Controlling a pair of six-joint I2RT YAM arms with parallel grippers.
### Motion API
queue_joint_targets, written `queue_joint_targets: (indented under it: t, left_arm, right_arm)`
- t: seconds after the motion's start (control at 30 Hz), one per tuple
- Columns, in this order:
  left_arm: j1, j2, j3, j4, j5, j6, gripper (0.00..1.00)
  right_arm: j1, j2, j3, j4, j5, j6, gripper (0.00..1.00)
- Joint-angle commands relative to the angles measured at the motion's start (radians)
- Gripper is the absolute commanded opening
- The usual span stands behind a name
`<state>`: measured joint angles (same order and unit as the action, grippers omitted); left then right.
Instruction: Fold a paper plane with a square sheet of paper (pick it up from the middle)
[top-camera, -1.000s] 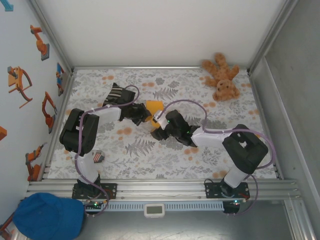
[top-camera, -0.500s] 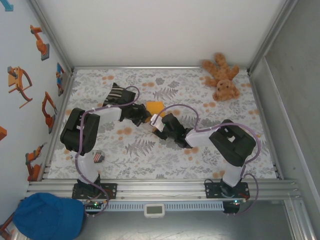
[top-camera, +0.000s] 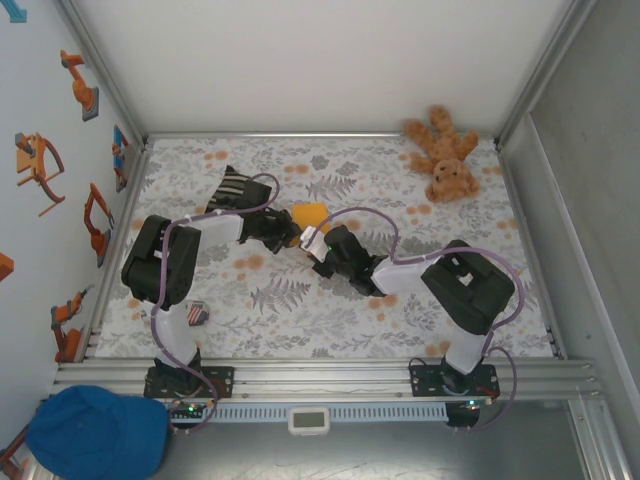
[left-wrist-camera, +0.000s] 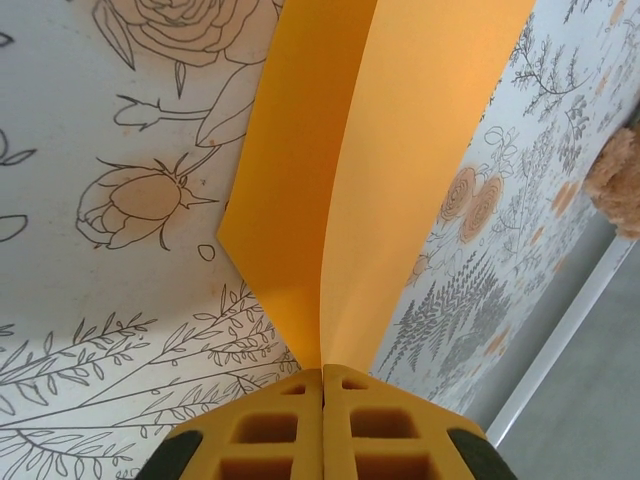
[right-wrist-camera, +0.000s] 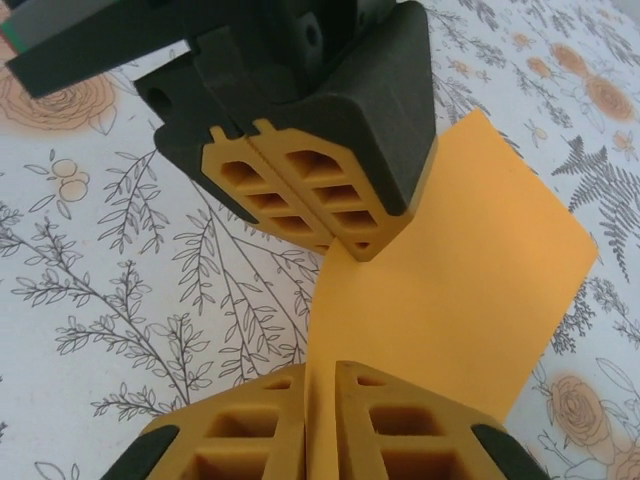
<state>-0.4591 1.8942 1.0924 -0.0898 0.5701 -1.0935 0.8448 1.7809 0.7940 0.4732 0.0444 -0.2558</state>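
Note:
The square sheet of paper (top-camera: 312, 212) is orange-yellow and held up off the flowered table (top-camera: 300, 300) near its middle. In the left wrist view the paper (left-wrist-camera: 400, 150) rises from the closed jaws, bent along a soft crease. My left gripper (left-wrist-camera: 322, 375) is shut on its lower edge. My right gripper (right-wrist-camera: 320, 375) is shut on the same paper (right-wrist-camera: 470, 300) just below the left gripper (right-wrist-camera: 345, 240). In the top view the left gripper (top-camera: 288, 232) and the right gripper (top-camera: 312, 243) almost touch.
A brown teddy bear (top-camera: 443, 152) lies at the back right corner. A striped black-and-white sock (top-camera: 233, 188) lies at the back left by the left arm. A small patterned item (top-camera: 195, 314) sits near the left base. A blue cap (top-camera: 95, 432) rests off the table, front left.
My right gripper has moved left toward the left gripper and its jaws have shut on the paper. The left gripper has kept its hold and barely moved.

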Motion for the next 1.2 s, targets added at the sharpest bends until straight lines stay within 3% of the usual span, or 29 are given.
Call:
queue_joint_targets:
  t: [0.0, 0.17, 0.27, 0.4, 0.5, 0.8, 1.17]
  left_arm:
    - [0.014, -0.015, 0.008, -0.047, 0.012, 0.018, 0.15]
    - [0.069, -0.125, 0.007, -0.178, -0.088, 0.115, 0.43]
    - [0.095, -0.189, -0.008, -0.175, -0.118, 0.153, 0.47]
    - [0.082, -0.176, 0.012, -0.082, -0.067, 0.152, 0.48]
    - [0.046, -0.097, 0.078, -0.094, -0.064, 0.167, 0.47]
    - [0.008, 0.128, 0.265, -0.248, -0.097, 0.253, 0.24]
    - [-0.006, 0.239, 0.346, -0.41, -0.187, 0.325, 0.14]
  right_arm:
    - [0.002, -0.019, 0.03, -0.034, -0.041, 0.019, 0.03]
    - [-0.005, -0.032, 0.031, -0.073, -0.109, 0.084, 0.0]
    - [-0.013, -0.039, 0.06, -0.134, -0.189, 0.163, 0.0]
    - [-0.026, -0.035, 0.08, -0.162, -0.287, 0.282, 0.0]
    - [-0.037, -0.031, 0.082, -0.156, -0.343, 0.364, 0.0]
    - [-0.058, -0.011, 0.063, -0.128, -0.438, 0.464, 0.0]
    - [-0.089, 0.03, 0.107, -0.216, -0.397, 0.538, 0.0]
